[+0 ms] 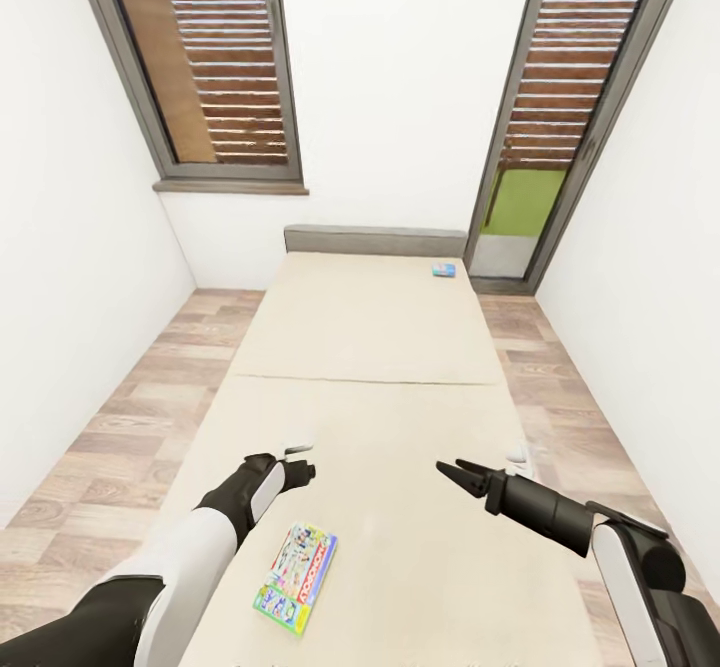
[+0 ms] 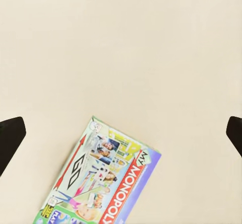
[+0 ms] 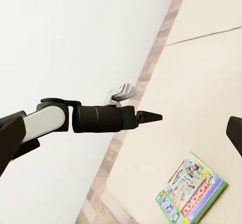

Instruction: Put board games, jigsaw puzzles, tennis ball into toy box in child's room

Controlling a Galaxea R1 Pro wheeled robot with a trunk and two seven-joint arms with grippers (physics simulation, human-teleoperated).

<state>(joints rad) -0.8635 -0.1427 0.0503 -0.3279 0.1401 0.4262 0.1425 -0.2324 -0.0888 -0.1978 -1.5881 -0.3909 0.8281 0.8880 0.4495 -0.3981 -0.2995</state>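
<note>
I face the bed (image 1: 360,347), a cream mattress. A board game (image 1: 296,577) with bright cartoon print lies flat near its front end, also seen as the board game (image 2: 103,176) and board game (image 3: 191,191). A smaller blue board game (image 1: 444,270) rests at the far right by the headboard. My left gripper (image 1: 305,469) hovers open over the mattress just beyond the near game, fingers (image 2: 10,138) spread wide. My right gripper (image 1: 447,470) is open and empty, level with it to the right. The table, toy box, jigsaw puzzles and tennis ball are out of view.
White walls close in on both sides, with narrow strips of wooden floor (image 1: 120,417) along each side of the bed. A grey headboard (image 1: 375,240) stands at the far end. A window (image 1: 215,67) is back left and a glass door (image 1: 560,117) back right.
</note>
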